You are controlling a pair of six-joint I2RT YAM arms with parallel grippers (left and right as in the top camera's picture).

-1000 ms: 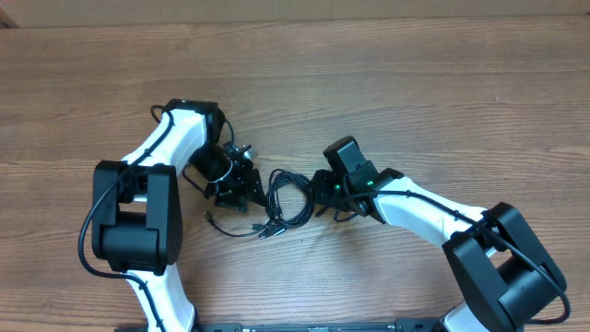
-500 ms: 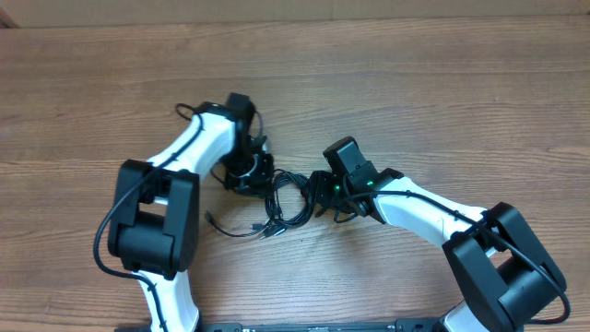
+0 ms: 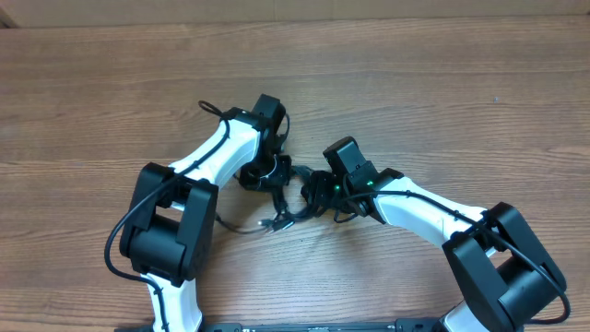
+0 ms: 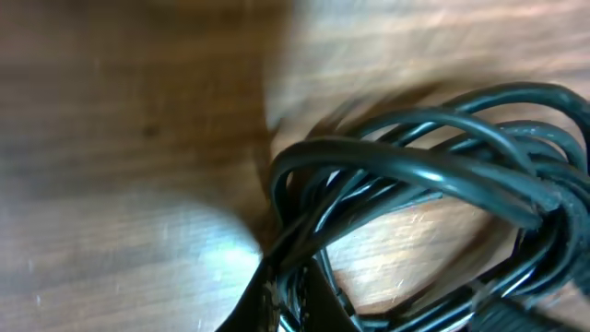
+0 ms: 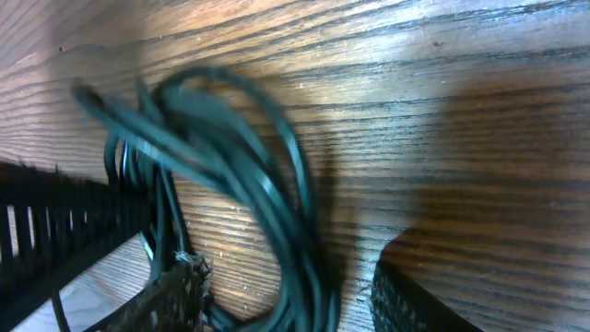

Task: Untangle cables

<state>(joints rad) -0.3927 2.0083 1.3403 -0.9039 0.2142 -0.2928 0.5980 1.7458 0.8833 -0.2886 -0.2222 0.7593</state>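
Note:
The cables [image 3: 288,207] are a small bundle of thin black loops on the wooden table, between the two grippers. A loose tail with plug ends [image 3: 269,224] trails to the front left. My left gripper [image 3: 279,183] reaches in from the left and is shut on strands of the bundle. In the left wrist view its fingertips [image 4: 288,300] pinch the strands while the loops [image 4: 415,166] fan out to the right. My right gripper [image 3: 315,192] sits on the bundle's right side. It is open [image 5: 286,286], and several cable loops [image 5: 277,198] run between its fingers.
The left arm's white links [image 3: 217,152] arch over the table left of the bundle, and the right arm [image 3: 415,207] comes in from the front right. A black ribbed part of the left gripper [image 5: 64,217] stands close to my right gripper's left finger.
The left arm swung right and away from the front edge to the bundle and shut on it. The loops are still slack between the grippers. The right gripper opened a little without moving away.

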